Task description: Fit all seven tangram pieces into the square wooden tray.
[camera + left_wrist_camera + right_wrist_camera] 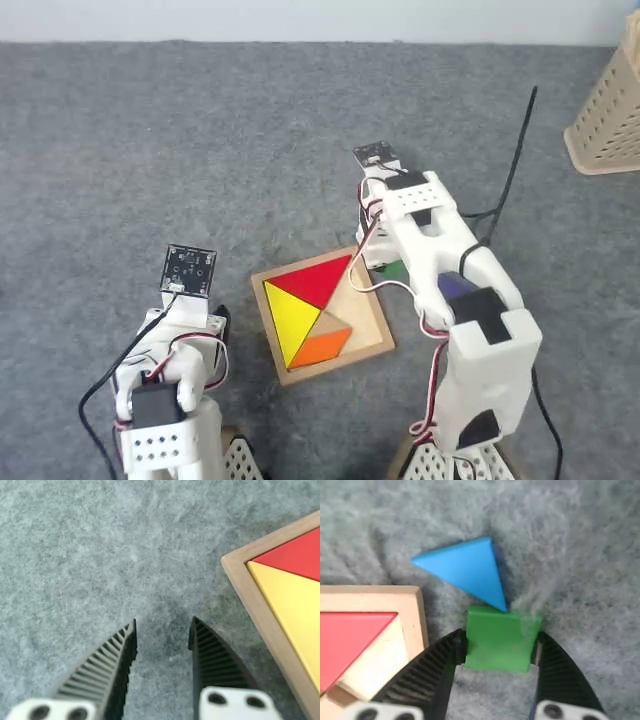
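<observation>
high / tray: tray (340,366) set cornerwise on the grey surface (150,130); red triangle (315,280), yellow triangle (290,320) and orange piece (325,347) seated inside, bare wood along the right side.
high / right arm: over the tray's far right corner; green square (394,268) peeking out just beside that corner; dark blue piece (455,284) partly under the arm.
high / left arm: left of the tray, apart from it.
high / rest: slatted basket (608,110) at the far right edge.
left wrist / left gripper (164,621): open, nothing between the fingers, above the surface; tray corner with red and yellow triangles near.
right wrist / right gripper (500,637): closed on the green square, one finger touching each side; square flat on the surface just outside the tray rim.
right wrist / blue triangle (465,570): on the surface, one tip touching the green square's edge away from the gripper.
</observation>
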